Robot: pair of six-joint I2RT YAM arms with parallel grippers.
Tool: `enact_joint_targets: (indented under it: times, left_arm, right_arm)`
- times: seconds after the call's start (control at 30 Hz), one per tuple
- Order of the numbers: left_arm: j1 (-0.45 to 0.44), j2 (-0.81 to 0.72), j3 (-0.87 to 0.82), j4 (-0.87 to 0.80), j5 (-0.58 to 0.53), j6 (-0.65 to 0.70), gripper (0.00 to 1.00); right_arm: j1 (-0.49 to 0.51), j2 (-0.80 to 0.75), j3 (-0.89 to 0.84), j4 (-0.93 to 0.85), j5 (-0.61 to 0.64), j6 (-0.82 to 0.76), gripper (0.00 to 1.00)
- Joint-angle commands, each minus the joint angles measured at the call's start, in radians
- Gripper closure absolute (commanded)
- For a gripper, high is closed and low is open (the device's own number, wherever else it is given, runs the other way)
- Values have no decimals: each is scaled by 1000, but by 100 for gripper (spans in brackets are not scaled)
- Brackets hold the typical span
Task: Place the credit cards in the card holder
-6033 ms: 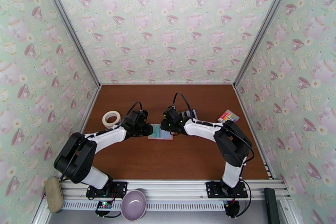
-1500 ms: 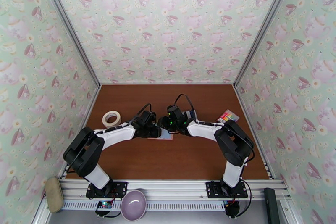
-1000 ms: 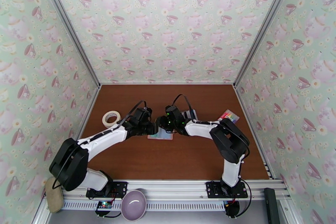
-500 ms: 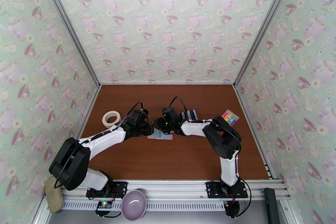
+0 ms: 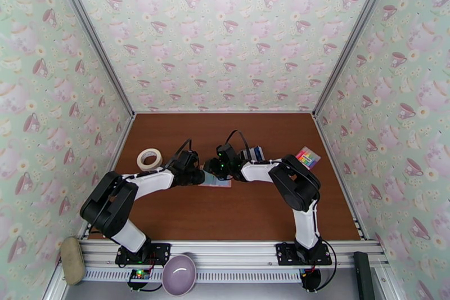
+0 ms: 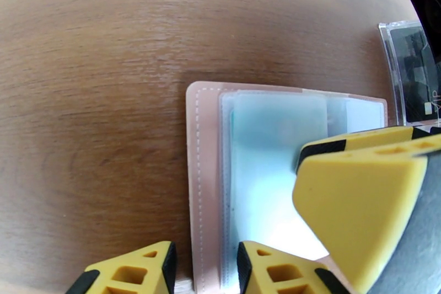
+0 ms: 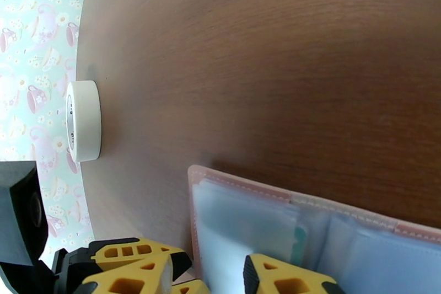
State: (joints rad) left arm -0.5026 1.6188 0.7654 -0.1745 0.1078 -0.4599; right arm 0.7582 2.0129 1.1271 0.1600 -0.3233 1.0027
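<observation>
The card holder [image 5: 219, 182] lies open and flat mid-table, with a pink rim [image 6: 201, 168] and pale blue-grey sleeves [image 7: 237, 229]. My left gripper [image 5: 197, 176] is at its left edge. Its jaws [image 6: 204, 272] are narrowly open, astride the pink rim. My right gripper [image 5: 210, 169] comes in from the right, low over the same end. Its jaws [image 7: 218, 277] are slightly apart over the holder's corner, and one of its yellow fingers [image 6: 358, 201] hangs above the sleeves. The credit cards [image 5: 253, 152] lie just right of the holder, with a dark card [image 6: 413, 69] on top.
A white tape roll [image 5: 149, 159] sits at the left near the wall [image 7: 84, 113]. A rainbow-striped rectangle [image 5: 307, 156] lies at the far right. A purple bowl [image 5: 179, 274] and a beige pad [image 5: 72, 260] rest off the table's near edge.
The right gripper has slid a little to the left over the holder's left end. The left jaws have narrowed. The holder and the cards have stayed in place.
</observation>
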Motion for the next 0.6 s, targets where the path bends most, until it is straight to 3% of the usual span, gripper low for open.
enact_joint_targets:
  times: [0.0,0.07,0.23,0.57]
  left_arm:
    - [4,18,-14,35,24,7,66]
    - [4,20,-12,21,21,7,72]
    - [3,12,-18,14,16,6,76]
    - [4,-14,-12,-3,12,7,72]
  right_arm:
    - [6,14,25,6,-20,8,59]
    - [6,1,31,-8,-20,-4,59]
    - [1,-74,64,-132,32,-86,57]
    - [-83,-272,33,-320,99,-246,53]
